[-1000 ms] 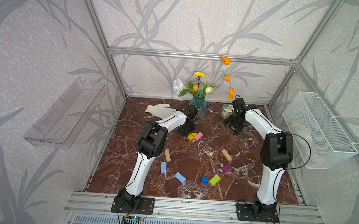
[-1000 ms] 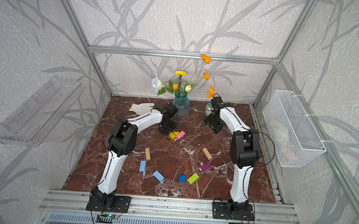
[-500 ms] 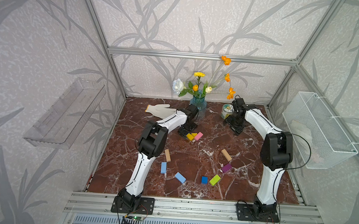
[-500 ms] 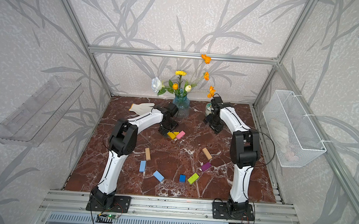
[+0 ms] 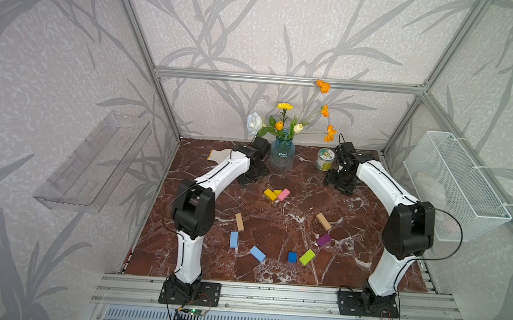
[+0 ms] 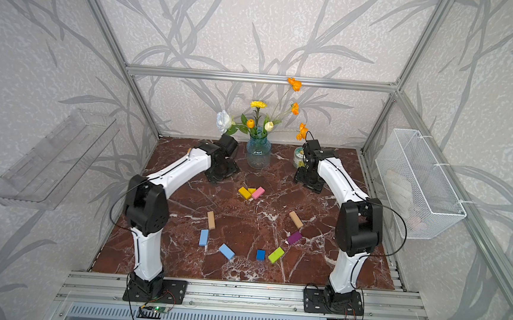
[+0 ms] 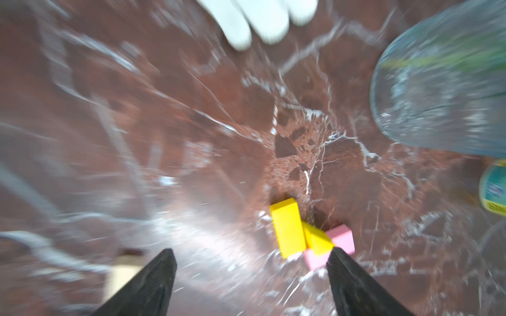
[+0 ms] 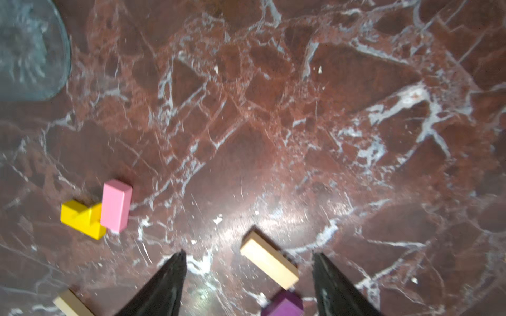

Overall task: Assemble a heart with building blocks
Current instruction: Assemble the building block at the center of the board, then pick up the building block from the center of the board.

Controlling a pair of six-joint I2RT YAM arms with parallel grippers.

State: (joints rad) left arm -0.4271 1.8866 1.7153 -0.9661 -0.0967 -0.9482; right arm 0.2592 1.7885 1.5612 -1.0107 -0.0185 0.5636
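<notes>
A: How does the left gripper (image 7: 250, 250) stand?

B: Its jaws are spread wide with nothing between them. It hangs above the marble table (image 5: 278, 227), near the blue glass vase (image 5: 281, 158) and the white glove (image 5: 218, 155). Its wrist view is blurred, but the yellow brick (image 7: 287, 227), the yellow wedge (image 7: 317, 240) and the pink brick (image 7: 341, 240) show just off one fingertip.

A: And the right gripper (image 8: 247, 254)?

B: It is also wide open and empty, beside the small tin (image 5: 325, 159). In its wrist view a tan brick (image 8: 269, 262) lies on the table between the fingers, touching neither. The purple brick (image 8: 283, 305) is just beside it.

A: Where is the heart (image 6: 251, 191)?

B: It lies mid-table, a loose hollow outline in both top views. Yellow brick, wedge and pink brick touch at the far notch. Down the left arm's side come the second tan brick (image 5: 239, 222), a light blue brick (image 5: 233, 239) and another light blue brick (image 5: 257, 253). Down the right arm's side come tan, purple and the lime brick (image 5: 307, 257). The dark blue brick (image 5: 292, 257) sits at the near tip. Most neighbours lie apart.
</notes>
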